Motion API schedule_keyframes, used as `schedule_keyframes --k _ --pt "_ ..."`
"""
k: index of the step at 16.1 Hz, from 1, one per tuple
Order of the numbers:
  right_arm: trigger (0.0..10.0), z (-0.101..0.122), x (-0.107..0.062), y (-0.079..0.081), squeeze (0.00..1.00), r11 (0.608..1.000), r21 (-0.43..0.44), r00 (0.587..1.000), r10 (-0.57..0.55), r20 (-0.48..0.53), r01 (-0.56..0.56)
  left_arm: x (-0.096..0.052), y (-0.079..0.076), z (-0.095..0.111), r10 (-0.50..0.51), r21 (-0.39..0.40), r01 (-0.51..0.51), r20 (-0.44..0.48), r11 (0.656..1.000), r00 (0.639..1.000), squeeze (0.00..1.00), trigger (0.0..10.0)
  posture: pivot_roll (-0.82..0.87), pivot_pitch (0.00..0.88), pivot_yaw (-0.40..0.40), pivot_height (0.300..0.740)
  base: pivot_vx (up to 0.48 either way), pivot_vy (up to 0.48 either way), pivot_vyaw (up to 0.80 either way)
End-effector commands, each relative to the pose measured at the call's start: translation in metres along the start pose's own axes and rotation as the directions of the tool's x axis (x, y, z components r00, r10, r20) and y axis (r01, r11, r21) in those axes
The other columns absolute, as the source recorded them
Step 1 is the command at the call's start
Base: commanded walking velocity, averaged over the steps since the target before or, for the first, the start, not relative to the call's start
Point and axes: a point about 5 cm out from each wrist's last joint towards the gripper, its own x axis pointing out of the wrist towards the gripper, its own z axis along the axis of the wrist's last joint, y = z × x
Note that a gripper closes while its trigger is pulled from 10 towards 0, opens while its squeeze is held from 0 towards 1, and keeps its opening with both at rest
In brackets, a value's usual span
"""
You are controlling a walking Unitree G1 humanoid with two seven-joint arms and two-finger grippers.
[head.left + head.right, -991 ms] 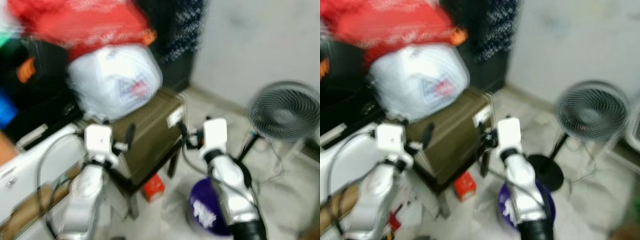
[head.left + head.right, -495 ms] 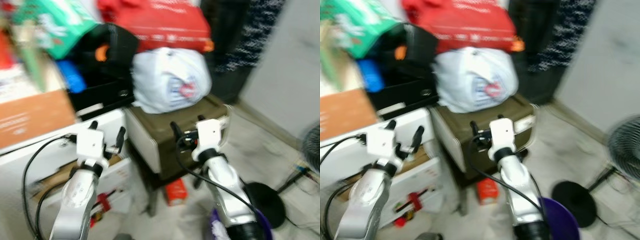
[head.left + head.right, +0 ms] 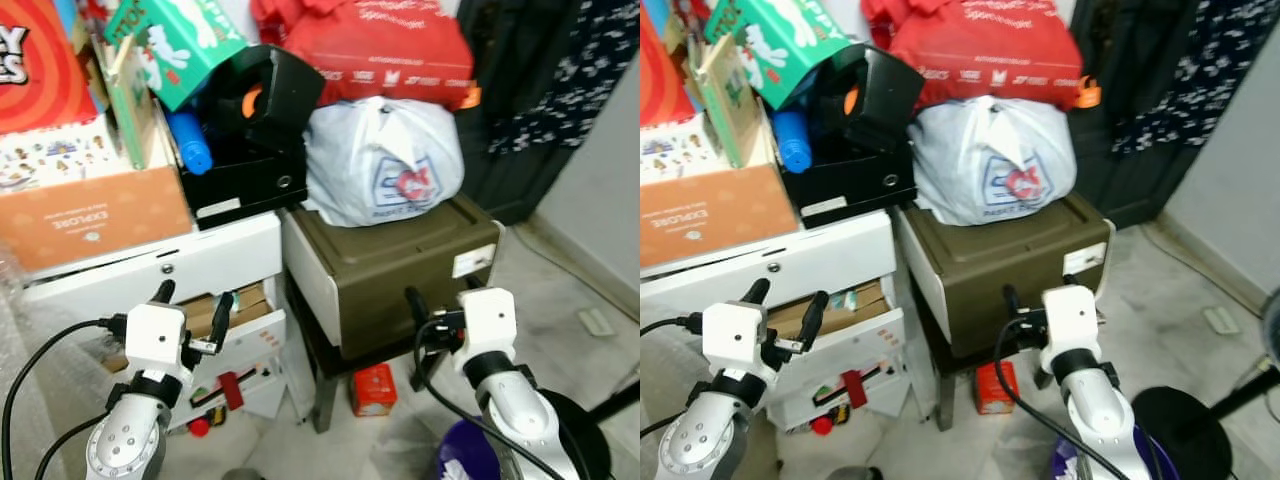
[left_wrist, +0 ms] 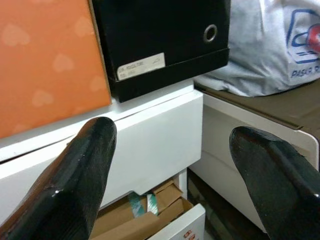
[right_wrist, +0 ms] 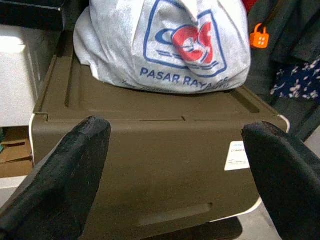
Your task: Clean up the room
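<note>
— Where are the 2 grippers?

— Both are raised in front of the robot, holding nothing. The left gripper has its fingers spread wide, in front of the white drawer unit. The right gripper is spread wide too, facing the olive-brown drawer box.

— What needs tidying here?

— Plenty. A white plastic bag with a blue and red logo sits on top of the olive-brown box, and a red bag lies on top of that. On the white unit stands a black file box, with an orange cardboard box just beside it. A green carton leans across the top of the pile, and a blue tube pokes out beneath it.

— Anything on the floor?

— A small red box lies under the olive-brown box. Beside the right arm there is a purple tub. The white unit's lower drawer stands partly open, with brown cardboard showing inside.
</note>
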Motion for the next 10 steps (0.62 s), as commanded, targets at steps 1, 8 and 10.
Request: schedule_keyframes --k 1,8,10 --pt "10.0 0.011 0.004 0.002 0.0 1.0 -0.015 0.999 0.013 0.037 -0.013 0.001 0.001 0.002 -0.01 0.006 0.01 0.0 1.0 1.0 0.0 10.0 0.04 0.0 -0.051 0.74 0.0 0.0 0.8" --pt "10.0 0.012 0.011 0.009 0.0 0.999 0.024 0.999 0.041 0.028 -0.042 0.01 0.0 0.005 -0.029 0.008 0.029 0.016 1.0 0.999 0.0 10.0 0.04 0.0 -0.058 0.74 0.0 0.0 0.8" --pt "10.0 0.011 0.013 0.008 0.0 0.998 0.042 0.999 0.037 0.019 -0.038 0.014 -0.003 0.006 -0.04 0.003 0.04 0.024 0.999 0.999 0.0 10.0 0.04 0.0 -0.059 0.74 0.0 0.0 0.8"
